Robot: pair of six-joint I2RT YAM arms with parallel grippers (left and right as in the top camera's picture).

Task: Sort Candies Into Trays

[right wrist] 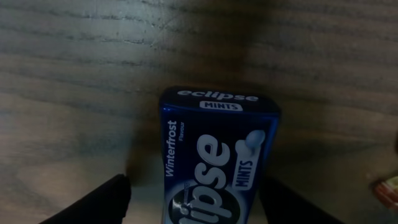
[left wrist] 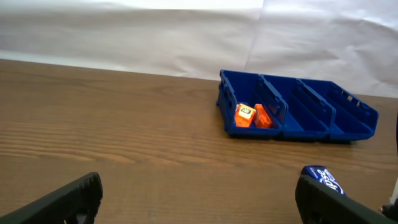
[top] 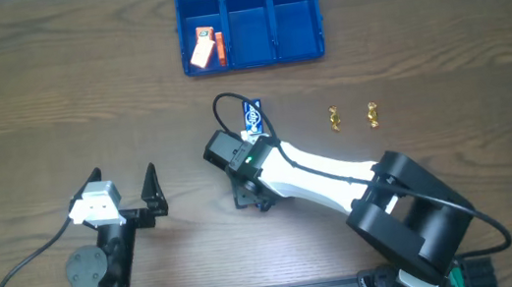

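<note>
Nearest to you, on the left, your left gripper point(top: 124, 176) hangs over the wooden table point(top: 34, 113). Its two fingers are spread wide with nothing between them, and it is well apart from every candy.

A little farther out, near the middle of the table, your right arm reaches in from the near right. Your right gripper point(top: 251, 132) is closing around a mint tin point(right wrist: 217, 162). The dark blue tin sits between the two fingers, one along each long side, and its far end sticks out past the fingertips. In the right wrist view it throws a dark shadow on the wood beneath, but it is still on the table. From above it is hidden under the gripper; the tin you see is another one, on the near side of the tray.

To the right of that other tin, at about the same depth, a gold-wrapped candy point(top: 334, 118) lies on the bare table. A second gold-wrapped candy point(top: 372, 113) lies just to its right. Both are apart from the gripper.

Farthest from you is the blue three-compartment tray point(top: 255, 63), beyond the tins and not touching them. Its left compartment holds an orange candy packet point(top: 202, 46) with a slim orange piece point(top: 220, 47) just beside it on the right.
</note>
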